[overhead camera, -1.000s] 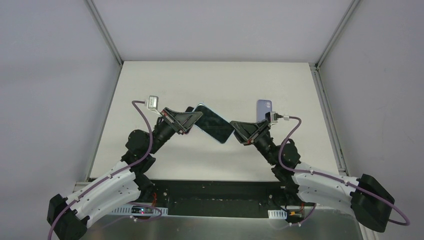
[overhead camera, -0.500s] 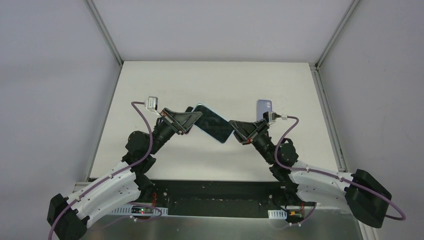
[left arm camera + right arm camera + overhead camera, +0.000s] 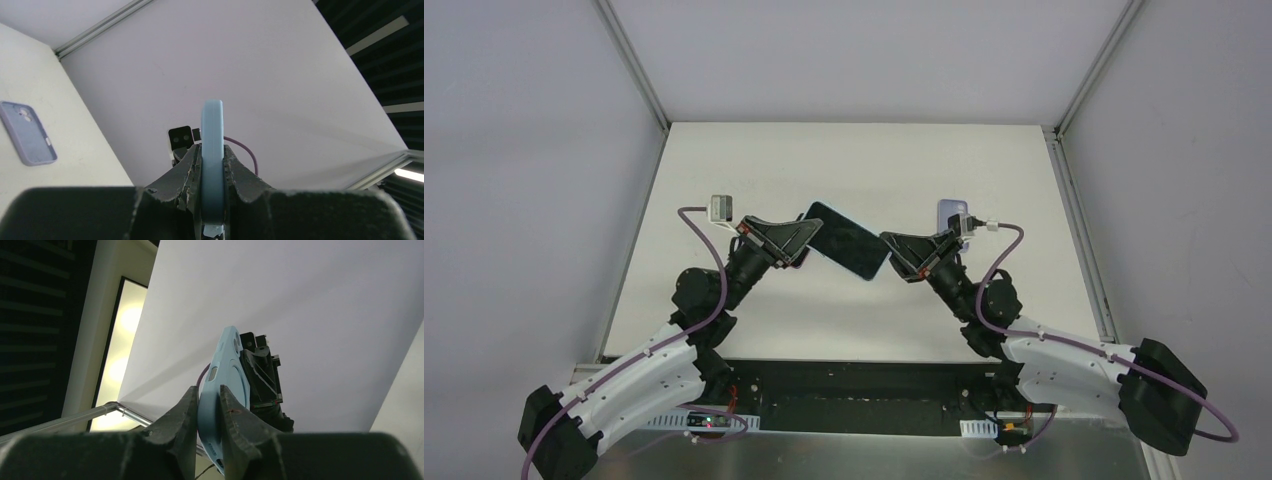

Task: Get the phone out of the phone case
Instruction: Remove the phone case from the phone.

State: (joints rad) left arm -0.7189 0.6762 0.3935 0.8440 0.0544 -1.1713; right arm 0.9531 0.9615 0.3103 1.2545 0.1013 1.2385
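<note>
A phone [image 3: 847,242] with a dark screen, seated in a light blue phone case [image 3: 227,365], hangs above the table between both arms. My left gripper [image 3: 817,238] is shut on its left end. In the left wrist view the blue edge [image 3: 212,120] stands upright, pinched in that gripper [image 3: 212,147]. My right gripper [image 3: 888,243] grips the opposite end. In the right wrist view both jaws of that gripper [image 3: 207,388] press on the case's rounded corner, and the case's back with its camera cut-out faces the lens.
A lilac phone-shaped item [image 3: 951,210] lies flat on the white table [image 3: 844,160] behind my right wrist, and it also shows in the left wrist view [image 3: 27,132]. Metal rails [image 3: 632,60] and grey walls border the table.
My right gripper has closed onto the case's right end. The cased phone and both grippers have shifted slightly up.
</note>
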